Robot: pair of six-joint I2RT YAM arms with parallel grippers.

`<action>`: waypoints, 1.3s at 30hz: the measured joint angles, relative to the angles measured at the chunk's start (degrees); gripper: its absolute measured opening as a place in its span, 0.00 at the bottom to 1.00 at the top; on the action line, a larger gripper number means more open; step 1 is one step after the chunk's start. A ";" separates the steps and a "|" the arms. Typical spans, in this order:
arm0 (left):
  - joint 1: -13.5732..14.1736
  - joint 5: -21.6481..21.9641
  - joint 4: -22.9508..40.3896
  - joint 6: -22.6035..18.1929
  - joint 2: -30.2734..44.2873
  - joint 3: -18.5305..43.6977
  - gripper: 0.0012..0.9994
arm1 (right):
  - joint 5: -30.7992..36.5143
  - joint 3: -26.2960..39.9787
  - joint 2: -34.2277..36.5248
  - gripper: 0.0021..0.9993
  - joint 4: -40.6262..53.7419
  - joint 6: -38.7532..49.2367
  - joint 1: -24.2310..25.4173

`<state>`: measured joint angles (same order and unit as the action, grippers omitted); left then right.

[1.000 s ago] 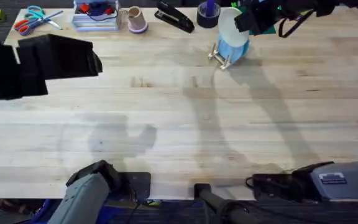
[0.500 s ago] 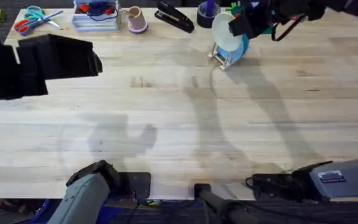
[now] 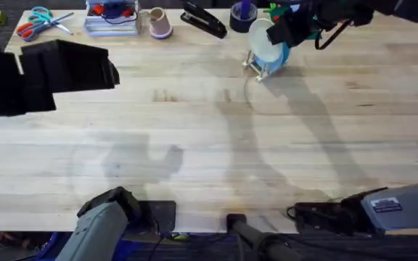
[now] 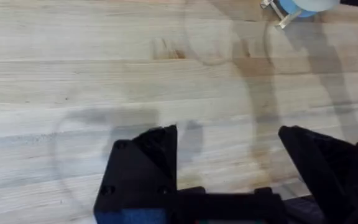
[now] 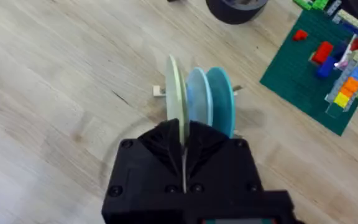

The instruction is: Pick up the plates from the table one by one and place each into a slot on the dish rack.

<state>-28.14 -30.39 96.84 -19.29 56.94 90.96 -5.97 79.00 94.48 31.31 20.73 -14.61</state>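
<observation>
Near the table's (image 3: pixel 209 145) far edge, just right of centre, stands the small wooden dish rack (image 3: pixel 257 67). Upright in it are a light blue plate (image 5: pixel 198 98) and a deeper blue one (image 5: pixel 222 99). Beside them, edge-on, is a pale yellow-green plate (image 5: pixel 175 93) (image 3: pixel 261 40), set upright at the rack's slats. My right gripper (image 5: pixel 184 142) is shut on its rim from above. Over the table's left side, my left gripper (image 4: pixel 227 132) hangs open with nothing between its fingers.
Along the far edge lie scissors (image 3: pixel 38 22), a clear tray (image 3: pixel 111 18), a cup (image 3: pixel 158 23), a black stapler (image 3: pixel 203 19) and a dark tape roll (image 3: pixel 243 16). A green baseplate with bricks (image 5: pixel 319 62) sits just right of the rack.
My right gripper has carried the pale plate a little left and down, onto the rack beside the blue plates. The left arm has not moved.
</observation>
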 joint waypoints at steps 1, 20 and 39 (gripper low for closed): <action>0.00 0.00 0.00 0.00 0.01 -0.02 1.00 | 0.01 0.00 0.00 0.03 0.00 0.01 0.00; 0.00 0.00 0.00 0.00 0.01 0.00 1.00 | 0.19 0.00 0.08 0.03 -1.11 0.01 0.00; 0.00 0.00 0.00 0.00 0.00 0.00 1.00 | 0.19 0.00 3.85 0.03 -0.83 -0.12 0.00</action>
<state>-28.14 -30.39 96.84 -19.29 56.94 90.96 -5.78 79.00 98.32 30.48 20.62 -14.61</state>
